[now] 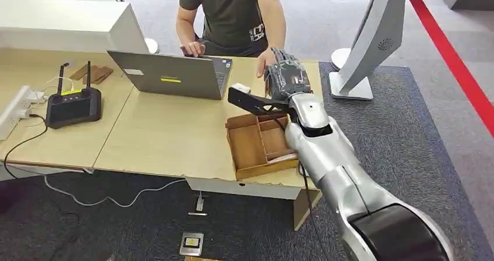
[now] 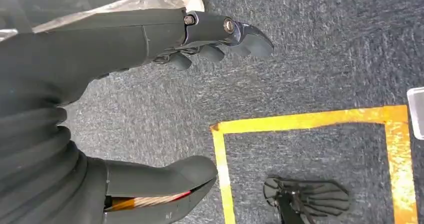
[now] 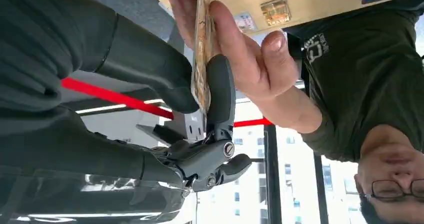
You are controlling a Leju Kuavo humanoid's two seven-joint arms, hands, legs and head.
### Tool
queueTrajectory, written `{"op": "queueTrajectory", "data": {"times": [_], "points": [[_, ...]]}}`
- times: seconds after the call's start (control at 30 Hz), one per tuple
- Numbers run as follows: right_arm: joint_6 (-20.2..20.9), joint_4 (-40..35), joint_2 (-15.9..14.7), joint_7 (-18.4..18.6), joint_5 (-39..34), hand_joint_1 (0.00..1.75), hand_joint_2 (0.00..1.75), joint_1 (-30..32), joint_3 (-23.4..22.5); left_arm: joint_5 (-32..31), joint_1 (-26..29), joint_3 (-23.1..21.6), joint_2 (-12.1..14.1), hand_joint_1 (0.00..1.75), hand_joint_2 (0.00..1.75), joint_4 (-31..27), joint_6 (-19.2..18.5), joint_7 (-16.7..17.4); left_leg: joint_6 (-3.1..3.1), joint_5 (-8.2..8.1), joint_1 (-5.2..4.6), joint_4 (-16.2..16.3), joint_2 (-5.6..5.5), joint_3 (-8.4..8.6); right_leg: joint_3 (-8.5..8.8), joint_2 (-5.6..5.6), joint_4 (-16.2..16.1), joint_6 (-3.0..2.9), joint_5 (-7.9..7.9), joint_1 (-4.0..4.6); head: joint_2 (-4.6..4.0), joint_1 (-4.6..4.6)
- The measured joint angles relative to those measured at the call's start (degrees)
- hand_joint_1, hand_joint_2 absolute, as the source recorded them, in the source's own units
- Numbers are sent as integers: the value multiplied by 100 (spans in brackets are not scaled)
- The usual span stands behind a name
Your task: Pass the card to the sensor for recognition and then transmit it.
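Right hand [image 3: 200,114]: now pinches the card [image 3: 201,49] edge-on between its thick thumb and a dark finger; in the head view the hand [image 1: 285,77] is stretched out over the far edge of the table [image 1: 157,138].
Left hand [image 2: 150,99]: holds nothing, fingers apart, hanging above grey carpet with a yellow taped outline [image 2: 310,121].
Wooden tray [image 1: 256,144]: sits on the table under the right forearm, nearer than the hand; pale items lie in one of its compartments, too hidden by the arm to identify.
Card: at the table's far edge, upright between the robot's fingers, and the person's hand [image 3: 235,49] touches it too, thumb on one face and fingers on the other.
Laptop [image 1: 172,74]: open on the table, just left of the right hand.
Black box with antennas [image 1: 73,106]: near the table's left end, well apart from the tray; possibly the sensor, though this is unclear.
Person [image 1: 233,13]: sits beyond the table's far edge, behind the laptop.
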Motion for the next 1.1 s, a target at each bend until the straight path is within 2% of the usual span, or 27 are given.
{"op": "queueTrajectory", "data": {"times": [0.03,0.33,0.37,0.5,0.57,0.63,0.7,0.8,0.87,0.97,1.1], "points": [[-7,26,11,-4,-2,0,175,0,0,0,0,0,0,0,175,0,0,9,0,0,0,0,0,0,0,0,0,0,0,0,0,0],[-72,122,22,-13,-20,0,175,0,-37,-11,1,0,0,0,175,0,11,28,0,0,0,0,0,0,0,0,0,0,0,0,0,0],[-278,190,2,-153,-20,0,175,1,-116,-28,3,0,0,0,175,0,22,39,0,0,0,0,0,1,-1,0,0,0,0,-1,0,0],[-510,199,-37,-330,-50,0,175,2,-177,-44,5,0,0,0,175,0,72,52,0,0,0,1,0,2,-2,0,-1,0,0,-1,0,-2],[-785,214,-81,-558,-313,0,175,2,-282,-55,6,0,-4,0,175,0,105,52,0,0,0,2,1,1,-3,0,-1,0,0,-1,0,-2],[-1052,229,-173,-853,-847,0,175,2,-459,-68,10,0,-7,0,175,0,120,52,0,0,0,3,1,3,-4,0,-3,0,0,-1,0,0],[-1227,247,-337,-1210,-1740,0,175,1,-735,-87,17,0,-13,0,175,0,166,52,0,0,0,5,1,4,-4,-1,-5,0,0,-3,0,-2],[-1425,273,-677,-1835,-3635,0,175,3,-1387,-111,28,0,-20,0,175,0,221,57,2,-1,-1,12,-2,4,0,-4,-9,1,1,-4,0,2],[-1565,297,-974,-2062,-4804,0,175,35,-1848,-103,37,0,-22,0,175,2,247,83,3,-2,-1,16,-1,2,2,-4,-12,7,5,-5,0,0],[-1674,341,-1444,-2105,-6174,0,175,211,-2605,-35,39,0,-31,0,175,2,328,122,8,-5,-2,18,-2,3,14,-4,-21,11,7,-5,0,0],[-1996,406,-2086,-1916,-7087,0,175,651,-3323,74,39,7,-37,0,175,2,404,225,15,-11,-3,22,0,7,9,1,-30,20,12,-6,0,-2]]}}
